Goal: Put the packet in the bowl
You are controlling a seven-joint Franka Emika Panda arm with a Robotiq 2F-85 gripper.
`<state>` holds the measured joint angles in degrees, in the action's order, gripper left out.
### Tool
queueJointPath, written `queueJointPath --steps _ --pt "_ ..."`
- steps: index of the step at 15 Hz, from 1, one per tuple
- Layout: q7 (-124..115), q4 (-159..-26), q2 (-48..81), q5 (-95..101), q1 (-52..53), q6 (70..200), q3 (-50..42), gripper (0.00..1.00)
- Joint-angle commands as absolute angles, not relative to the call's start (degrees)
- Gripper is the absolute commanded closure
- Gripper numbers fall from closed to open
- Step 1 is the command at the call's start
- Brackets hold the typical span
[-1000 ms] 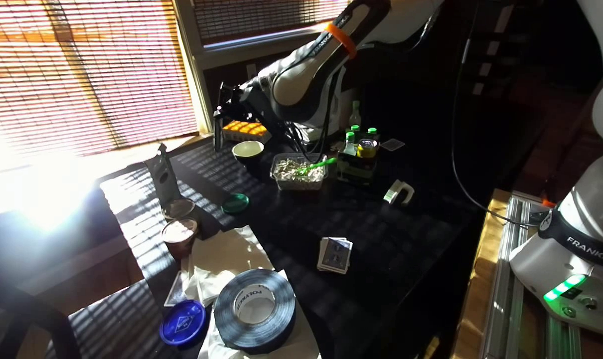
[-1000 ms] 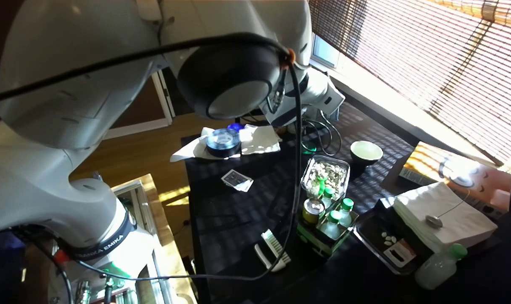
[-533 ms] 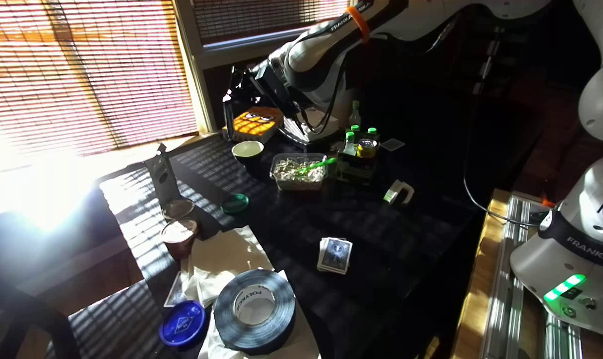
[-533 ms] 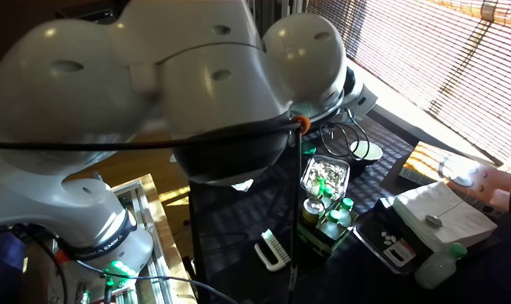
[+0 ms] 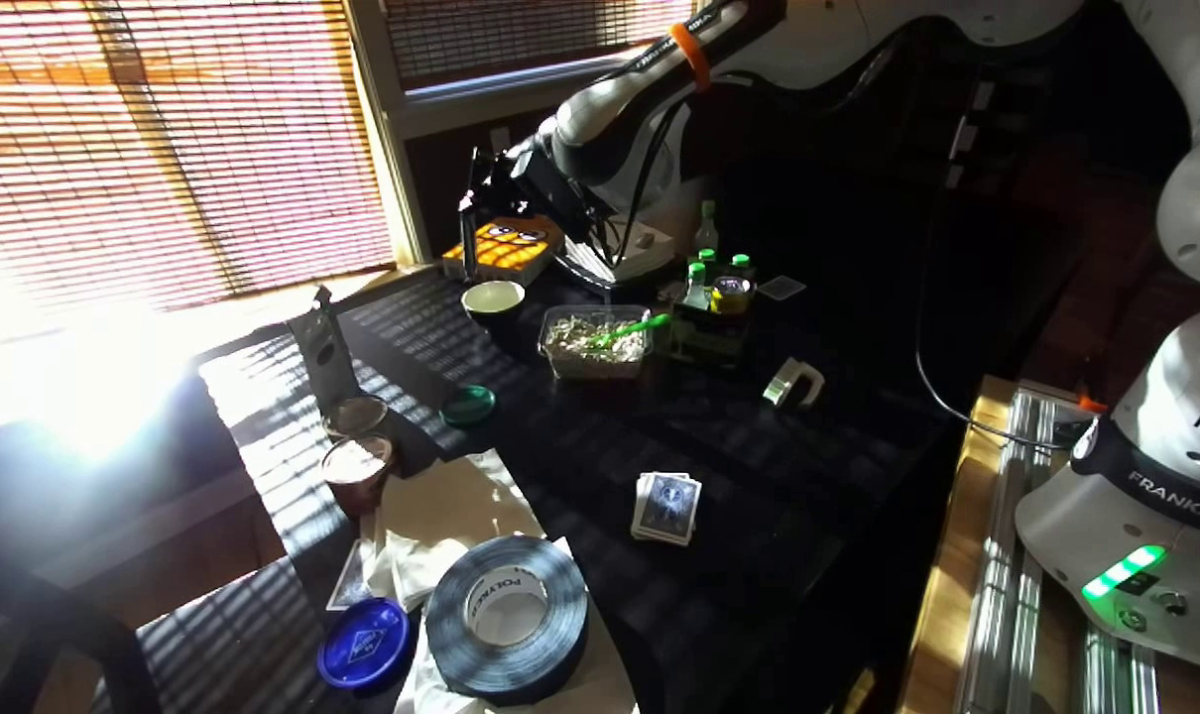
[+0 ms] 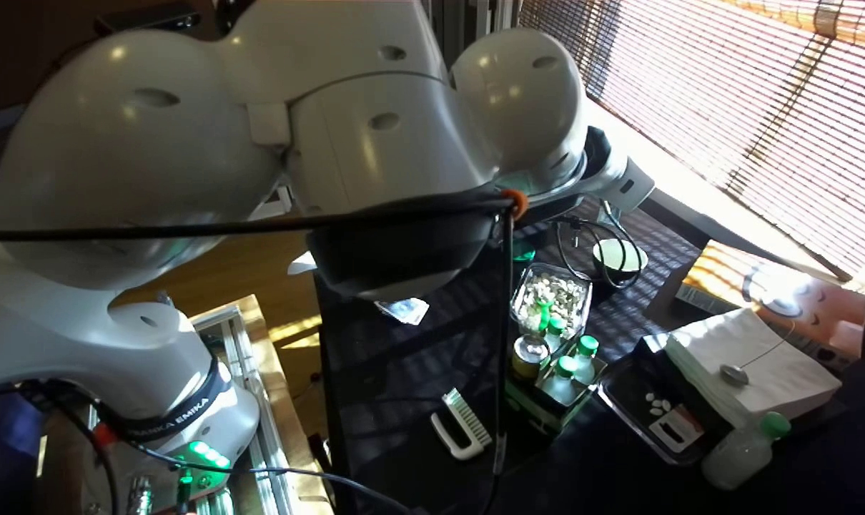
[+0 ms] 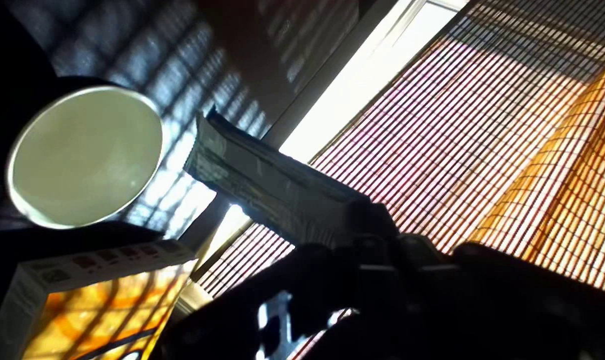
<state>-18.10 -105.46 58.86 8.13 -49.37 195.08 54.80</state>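
The packet [image 7: 272, 185] is a long, narrow dark wrapper. My gripper [image 7: 372, 240] is shut on one end of it. In an exterior view the packet [image 5: 468, 246] hangs down from the gripper [image 5: 471, 203]. Its lower end appears just above the bowl's left rim in that picture. The bowl is dark outside and pale green inside; it shows in both exterior views [image 5: 493, 297] [image 6: 620, 255]. In the wrist view the bowl [image 7: 87, 157] looks empty, and the packet's free end lies to its right, apart from it. The arm hides the gripper in an exterior view.
An orange box [image 5: 506, 248] stands behind the bowl. A clear tub [image 5: 597, 342] with a green utensil is close by. A bottle carrier [image 6: 547, 400], a brush [image 6: 461, 429], a black tray [image 6: 647, 408], cards [image 5: 667, 508] and a tape roll [image 5: 506, 615] are on the table.
The gripper with the packet has moved rightward toward the bowl in both exterior views. It stayed at about the same height. The packet stays held; the bowl has not moved.
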Motion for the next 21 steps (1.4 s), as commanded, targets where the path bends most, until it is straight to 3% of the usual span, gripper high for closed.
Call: queueJointPath --steps 1,12,21 --pt "-15.9 -99.2 57.9 2.8 -43.9 194.7 49.0 1.0" --pt "-16.9 -91.4 55.7 -4.8 -30.3 190.3 32.7 1.0" --pt "-15.1 -91.3 54.3 -9.3 -29.8 181.7 33.6 1.0"
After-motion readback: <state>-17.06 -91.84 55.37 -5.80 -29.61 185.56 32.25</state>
